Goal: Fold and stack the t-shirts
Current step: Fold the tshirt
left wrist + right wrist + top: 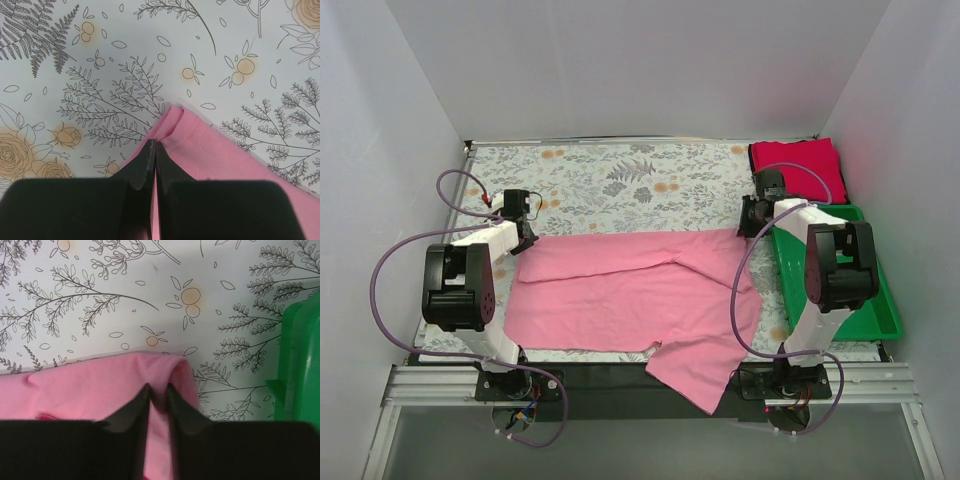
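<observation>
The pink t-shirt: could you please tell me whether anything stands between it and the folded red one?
Nothing visible does: beyond the right gripper pinching a corner of the pink t-shirt, only floral cloth reaches the red t-shirt. The green bin sits alongside.

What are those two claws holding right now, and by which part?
Both hold the pink t-shirt: the left gripper pinches its far left corner, the right gripper its far right corner.

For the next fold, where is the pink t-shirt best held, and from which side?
Probably by its two far corners, from above: the pink t-shirt lies flat and its fabric looks doubled there, thick enough to pinch. The left gripper and right gripper clamp them now.
</observation>
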